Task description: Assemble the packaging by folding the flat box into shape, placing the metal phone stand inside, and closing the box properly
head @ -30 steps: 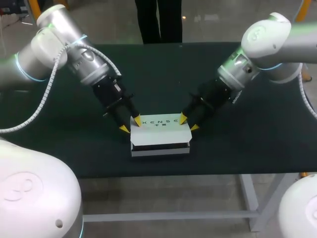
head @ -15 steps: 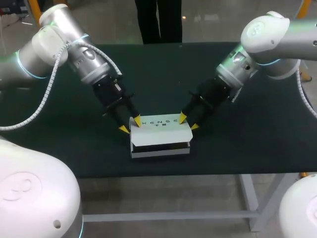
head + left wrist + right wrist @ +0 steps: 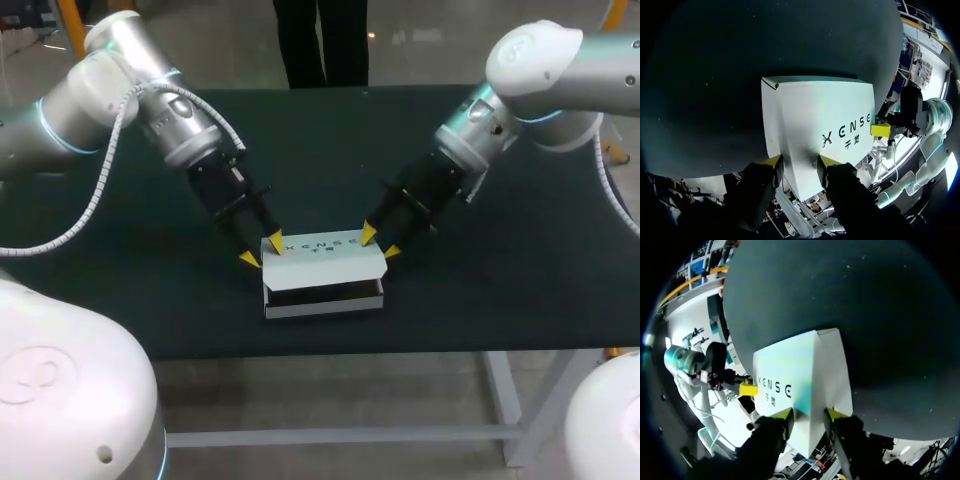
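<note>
My left pincer (image 3: 262, 251) sits at one far corner of the white box (image 3: 322, 262) and my right pincer (image 3: 379, 243) at the other, so the box lies between the two and just ahead of both, flat on the dark worktop (image 3: 480, 290). My left pincer is closed on the box. One yellow fingertip (image 3: 249, 260) is against the outside of its end wall and the other (image 3: 276, 243) is on the printed top, with the corner caught between them. From my left wrist, the white card (image 3: 815, 110) fills the whole gap between my fingers and spreads out ahead of them, its black lettering lying off to one side of the pincer. Past the box's far end, one yellow fingertip (image 3: 880, 130) of my right pincer touches the edge. My right pincer grips the box in the same way, one tip on the top face and one down the end wall. From that wrist, the box (image 3: 800, 375) runs forward from between my fingers, and a yellow fingertip (image 3: 747, 388) of my left pincer meets its far end. On the long side of the box turned away from both pincers, a dark slit shows between the top panel and the base, so the top stands slightly raised there. I cannot tell what is inside.
</note>
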